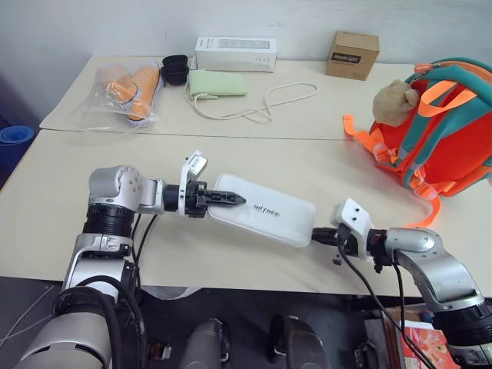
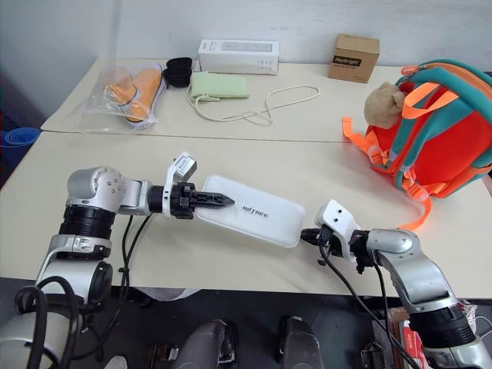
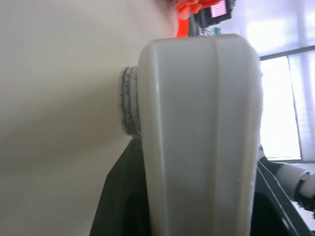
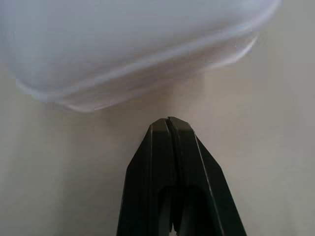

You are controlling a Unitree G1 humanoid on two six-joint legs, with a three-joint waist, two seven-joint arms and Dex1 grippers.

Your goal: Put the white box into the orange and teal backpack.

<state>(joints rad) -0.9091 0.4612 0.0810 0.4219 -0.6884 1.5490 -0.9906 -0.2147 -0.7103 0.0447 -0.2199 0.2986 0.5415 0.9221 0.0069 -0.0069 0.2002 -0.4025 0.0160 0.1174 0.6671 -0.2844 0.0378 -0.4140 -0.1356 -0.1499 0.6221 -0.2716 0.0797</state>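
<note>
The left gripper [image 1: 231,197] grasps the flat white rounded plastic box [image 1: 265,210] in its jaws on the beige desk [image 1: 69,200] (right gripper [image 1: 321,234] clenched, just beside its right end).

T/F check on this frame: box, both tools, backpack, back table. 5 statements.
1. The left tool is clamped on one end of the white box. True.
2. The right tool is wide open. False: its fingers are pressed together, just short of the box's other end.
3. The white box is already inside the orange and teal backpack. False: it sits out on the table between the two tools, apart from the backpack.
4. A brown cardboard cube stands on the far table, near the wall. True.
5. The pale green pouch lies beside the backpack. False: it lies on the far table, next to the long white carton.
</note>
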